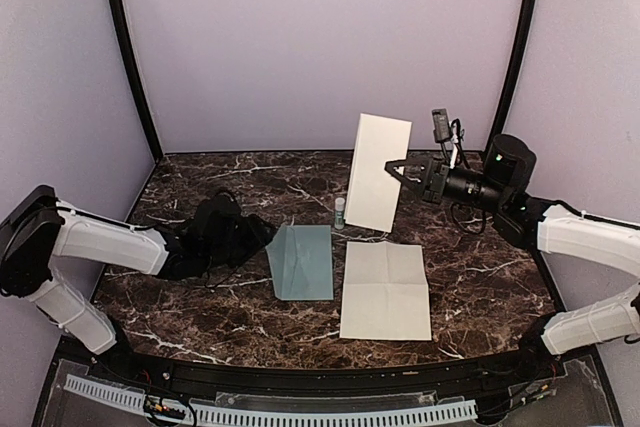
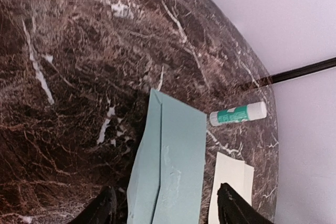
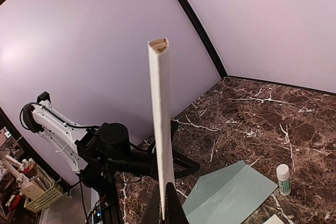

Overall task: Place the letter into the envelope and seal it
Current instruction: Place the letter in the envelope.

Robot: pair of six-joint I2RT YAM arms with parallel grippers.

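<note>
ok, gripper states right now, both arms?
Left gripper: open, above the table just left of the envelope, not gripping it.
Right gripper: shut on the folded letter, held upright.

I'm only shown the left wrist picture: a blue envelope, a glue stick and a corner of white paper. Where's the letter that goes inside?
Observer: The right tool holds the folded white letter standing upright, over by the far side of the table.
Operator: Then what's the white corner I see?
Observer: A second sheet, lying flat and unfolded just right of the envelope.
Operator: Is that tool really gripping the letter?
Observer: Yes. In the right wrist view its jaws are shut on the letter's edge, and the paper rises edge-on from between them.
</note>
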